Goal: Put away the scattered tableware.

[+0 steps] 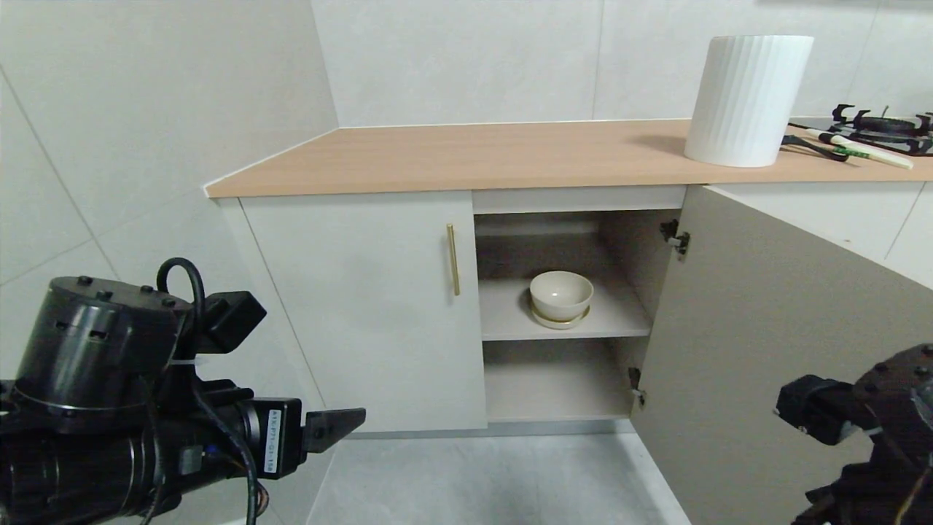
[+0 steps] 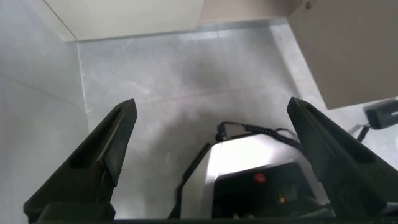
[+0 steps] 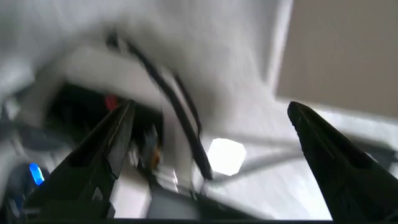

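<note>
In its wrist view the left gripper [image 2: 211, 106] hangs over the floor [image 2: 186, 68], jaws spread wide and empty. The head view gives the bowl [image 1: 560, 294], upright, mouth up, on a saucer [image 1: 558, 319] at the middle of the upper shelf [image 1: 504, 315] in the cabinet [image 1: 357, 306], well apart from both grippers. The right gripper [image 3: 211, 107], in its own wrist view, is parted just as far, holding nothing.

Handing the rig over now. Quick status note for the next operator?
Left claw: open, empty, low in front of the cabinet.
Right claw: open, empty, low by the open door.
Bowl sits on a plate on the upper shelf.
Done: those two look stowed.
To do: utensils lie on the counter beside the white container, likely next; door not yet closed.
</note>
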